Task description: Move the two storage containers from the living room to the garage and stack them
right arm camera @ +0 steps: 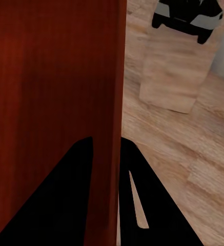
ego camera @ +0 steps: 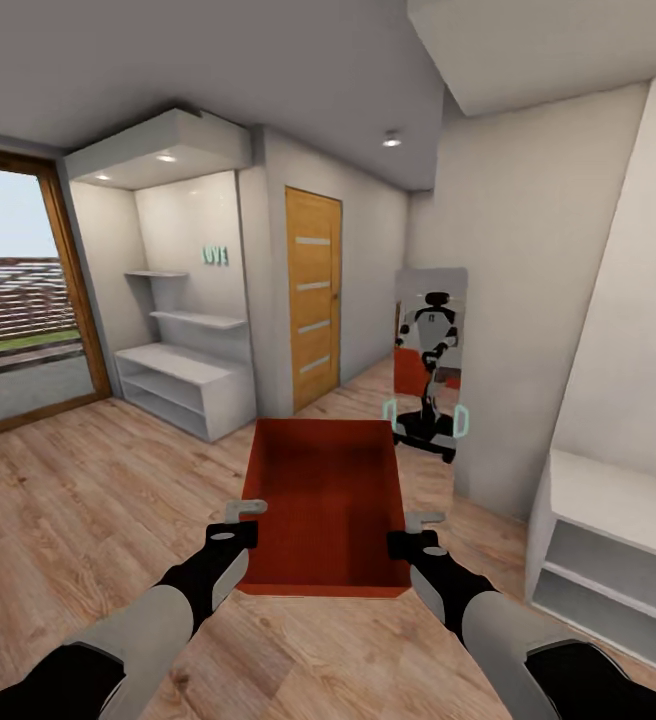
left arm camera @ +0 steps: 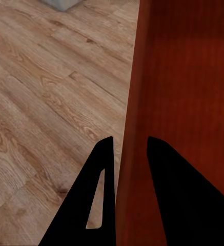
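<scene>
here the container [ego camera: 328, 500] hides the floor beneath — both side walls clamped.

One orange-red bin [ego camera: 328, 500] is up off the plank floor [ego camera: 88, 500], level, open top showing an empty inside, a side wall pinched by each gripper, long axis pointing ahead.

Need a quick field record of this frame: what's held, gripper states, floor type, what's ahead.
held: one storage container, orange-red, open top up, carried in front of the robot
left gripper: shut on the container's left wall, one finger each side
right gripper: shut on the right wall
floor: light wood planks
ahead: orange wooden door, closed; standing mirror reflecting the robot
</scene>
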Motion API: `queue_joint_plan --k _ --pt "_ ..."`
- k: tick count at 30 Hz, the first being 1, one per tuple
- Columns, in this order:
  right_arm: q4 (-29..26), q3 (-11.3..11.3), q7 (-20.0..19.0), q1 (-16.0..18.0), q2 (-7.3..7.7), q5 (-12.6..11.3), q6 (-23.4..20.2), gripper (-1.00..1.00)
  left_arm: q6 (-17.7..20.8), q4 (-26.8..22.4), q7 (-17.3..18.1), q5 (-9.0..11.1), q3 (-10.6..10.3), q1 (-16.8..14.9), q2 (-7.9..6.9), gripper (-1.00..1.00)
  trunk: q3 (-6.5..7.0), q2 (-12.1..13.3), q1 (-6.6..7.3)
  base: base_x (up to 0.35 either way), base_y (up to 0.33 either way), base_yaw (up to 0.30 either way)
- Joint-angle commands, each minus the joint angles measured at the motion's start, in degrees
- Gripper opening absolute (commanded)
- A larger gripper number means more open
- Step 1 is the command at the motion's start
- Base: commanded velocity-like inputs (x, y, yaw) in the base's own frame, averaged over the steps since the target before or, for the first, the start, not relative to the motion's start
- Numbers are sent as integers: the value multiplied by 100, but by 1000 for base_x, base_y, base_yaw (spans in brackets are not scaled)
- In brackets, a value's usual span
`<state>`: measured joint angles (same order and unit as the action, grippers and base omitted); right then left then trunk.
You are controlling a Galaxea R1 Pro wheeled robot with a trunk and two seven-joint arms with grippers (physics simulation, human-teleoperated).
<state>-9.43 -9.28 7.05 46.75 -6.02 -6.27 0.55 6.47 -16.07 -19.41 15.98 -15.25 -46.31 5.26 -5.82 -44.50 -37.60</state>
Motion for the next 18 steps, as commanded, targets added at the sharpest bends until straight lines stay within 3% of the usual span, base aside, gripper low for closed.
queue_joint_plan --k 1,9,18 --pt "20 -3 42 1 4 -94 7 -100 -58 -81 -62 -68 75 -9 -7 -100 -10 -8 -5 322 0 0" --pt "20 -3 42 2 -9 -97 10 -100 -58 -80 -62 -68 75 -7 -7 -100 -10 -8 -5 322 0 10" --pt "20 -3 42 1 0 -99 7 -100 -58 -81 -62 -68 75 -10 -7 -100 -10 -8 -5 322 0 231"
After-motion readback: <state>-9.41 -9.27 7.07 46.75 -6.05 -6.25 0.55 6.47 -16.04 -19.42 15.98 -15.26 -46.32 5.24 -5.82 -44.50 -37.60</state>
